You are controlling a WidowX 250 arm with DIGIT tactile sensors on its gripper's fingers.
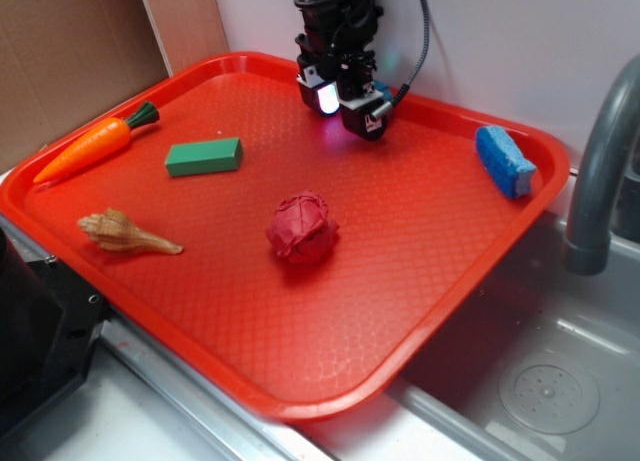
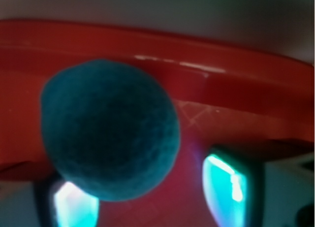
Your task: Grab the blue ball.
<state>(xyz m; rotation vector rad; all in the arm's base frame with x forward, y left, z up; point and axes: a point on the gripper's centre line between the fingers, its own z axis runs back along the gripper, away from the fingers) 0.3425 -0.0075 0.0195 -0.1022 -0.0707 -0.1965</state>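
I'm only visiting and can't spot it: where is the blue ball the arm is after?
Look at the red tray, then its far edge by the wall, where the gripper hangs. The blue ball sits right under it, mostly hidden from outside. It is round, fuzzy and teal, unlike the flat blue sponge or the red lump.

I'm seeing everything lying on the tray [image 1: 200,341]: carrot [image 1: 88,149] far left, block [image 1: 204,157] to its right, shell [image 1: 125,233] in front, lump [image 1: 302,226] mid-tray, sponge [image 1: 504,161] far right, ball [image 2: 109,131] at the back rim.
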